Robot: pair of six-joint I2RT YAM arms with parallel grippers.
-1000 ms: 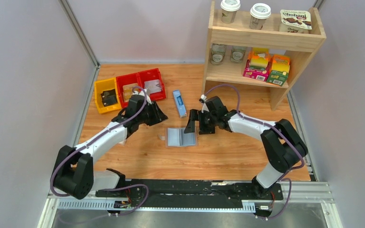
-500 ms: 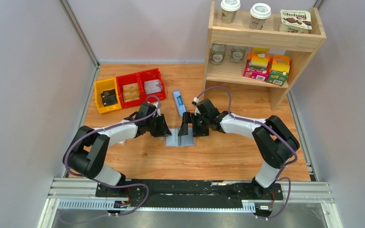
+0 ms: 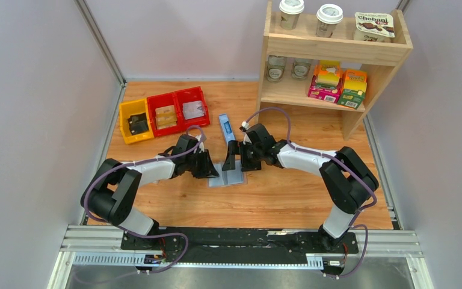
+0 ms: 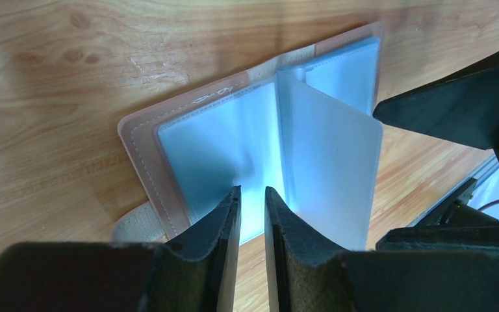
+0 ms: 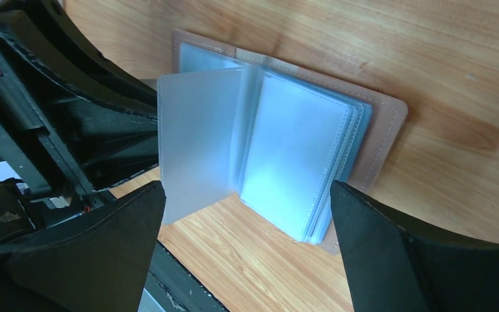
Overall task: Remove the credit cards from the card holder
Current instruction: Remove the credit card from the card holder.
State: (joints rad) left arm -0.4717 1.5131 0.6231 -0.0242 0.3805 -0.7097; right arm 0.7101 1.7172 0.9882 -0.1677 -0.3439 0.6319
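Observation:
The card holder (image 3: 227, 177) lies open on the table, tan outside with pale blue sleeve pages; it also shows in the left wrist view (image 4: 214, 149) and the right wrist view (image 5: 299, 156). One frosted page (image 4: 331, 169) stands upright at the spine. No dark credit cards show in any view. My left gripper (image 3: 209, 167) is low over the holder's left half (image 4: 252, 192), jaws almost shut with a narrow gap and nothing between them. My right gripper (image 3: 234, 158) is wide open and empty, above the right stack of pages (image 5: 247, 188).
A long narrow blue box (image 3: 227, 130) lies just behind the holder. A yellow bin (image 3: 135, 122) and two red bins (image 3: 178, 110) stand at the back left. A wooden shelf (image 3: 337, 48) with cups, jars and boxes stands at the back right.
My left arm swung from the bins down to the holder's left side. My right gripper moved left over the holder. The holder's left edge is now covered by the left gripper.

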